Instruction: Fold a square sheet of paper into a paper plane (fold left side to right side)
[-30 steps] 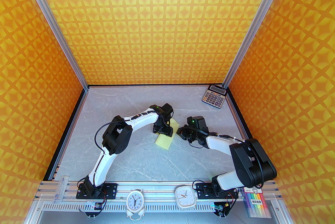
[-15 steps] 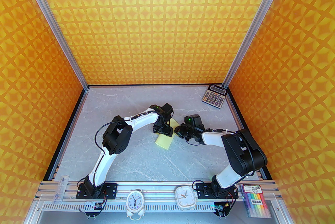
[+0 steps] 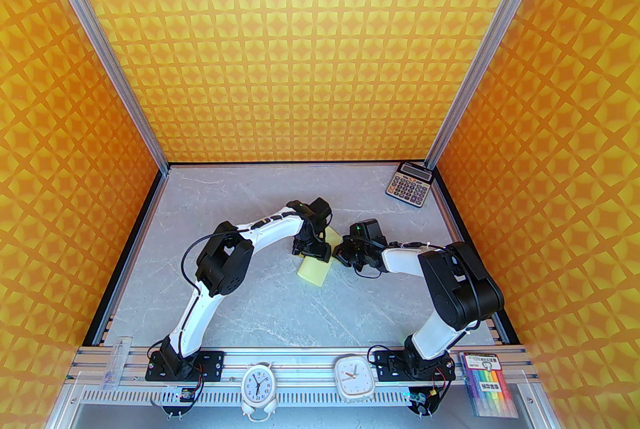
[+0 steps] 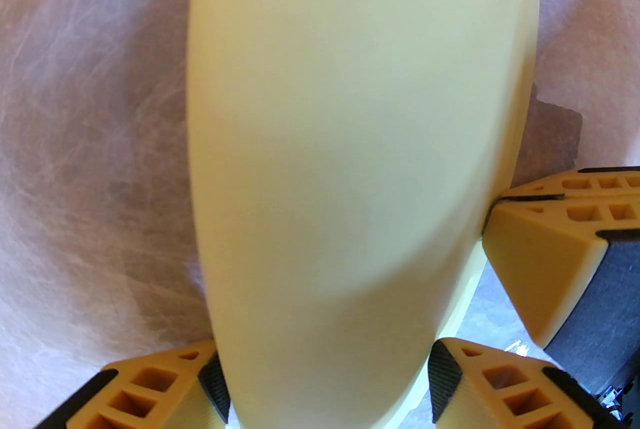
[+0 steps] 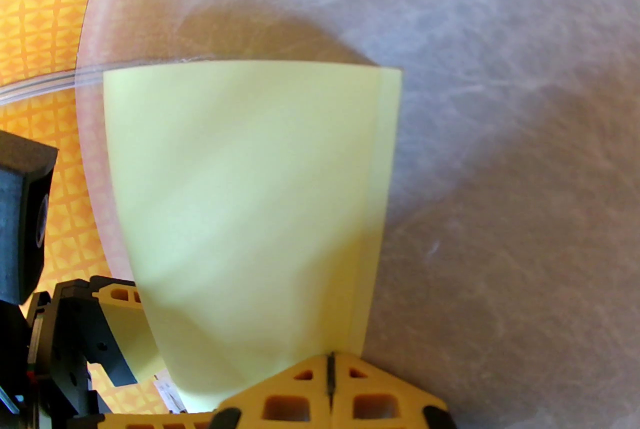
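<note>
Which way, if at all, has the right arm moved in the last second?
Yes. The right arm swung left: its elbow, earlier over the marker pack, now sits clear of it, and its wrist edged toward the paper.

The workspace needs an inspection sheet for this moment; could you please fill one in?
Surface: grey marbled table, nothing spilled.
Job's things: paper mid-table, folded over, the top layer bulging and set back so a strip of the lower layer shows along one edge.
Clutter: calculator in the far right corner; round clock, square clock and markers along the near rail.
Grippers: left gripper open, a finger on either side of the paper; right gripper shut, tips at the paper's edge; a pinch cannot be told.
Cables: black cable looping off the left arm, away from the paper.
Surroundings: orange patterned walls, aluminium posts.
</note>
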You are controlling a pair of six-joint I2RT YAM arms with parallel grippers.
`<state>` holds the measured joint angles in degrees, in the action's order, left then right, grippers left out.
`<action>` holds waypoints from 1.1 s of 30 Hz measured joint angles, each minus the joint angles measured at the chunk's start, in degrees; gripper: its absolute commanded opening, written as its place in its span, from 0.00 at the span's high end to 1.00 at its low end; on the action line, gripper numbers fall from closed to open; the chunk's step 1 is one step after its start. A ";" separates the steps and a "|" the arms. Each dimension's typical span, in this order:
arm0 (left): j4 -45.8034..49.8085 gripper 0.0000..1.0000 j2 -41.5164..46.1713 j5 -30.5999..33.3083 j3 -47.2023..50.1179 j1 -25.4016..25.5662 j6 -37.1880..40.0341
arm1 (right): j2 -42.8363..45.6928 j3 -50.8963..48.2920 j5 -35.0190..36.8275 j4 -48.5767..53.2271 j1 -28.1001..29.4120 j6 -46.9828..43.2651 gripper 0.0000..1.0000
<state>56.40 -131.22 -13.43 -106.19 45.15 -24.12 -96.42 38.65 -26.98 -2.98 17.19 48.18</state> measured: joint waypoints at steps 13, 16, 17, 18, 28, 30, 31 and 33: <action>-3.63 0.30 1.88 -8.41 3.67 -3.50 -0.46 | 0.00 0.09 0.00 0.24 0.00 -0.96 1.00; -6.34 0.30 3.06 -11.17 6.27 -4.61 -1.05 | 0.00 0.09 0.00 0.24 0.00 -0.96 1.00; -7.65 0.30 3.61 -12.44 7.54 -5.18 -1.25 | -0.02 0.09 0.00 0.24 0.00 -0.96 1.00; -8.68 0.30 4.00 -13.57 8.44 -5.64 -1.36 | -0.02 0.09 0.00 0.24 0.00 -0.96 1.00; -14.73 0.41 5.62 -20.63 13.84 -8.52 -1.57 | -0.13 0.39 -0.02 0.66 0.00 -1.16 1.00; -15.08 0.44 5.62 -20.94 14.27 -8.76 -1.57 | -0.24 0.52 -0.09 0.83 0.00 -1.16 1.00; -15.19 0.43 5.62 -20.98 14.40 -8.85 -1.53 | -0.28 0.61 -0.11 0.92 0.00 -1.18 1.00; -15.37 0.43 5.62 -21.03 14.56 -8.87 -1.53 | -0.28 0.85 -0.15 1.33 0.00 -1.33 1.00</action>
<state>41.04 -125.60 -34.46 -91.64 36.27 -25.65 -96.71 39.51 -27.14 -1.65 17.19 46.85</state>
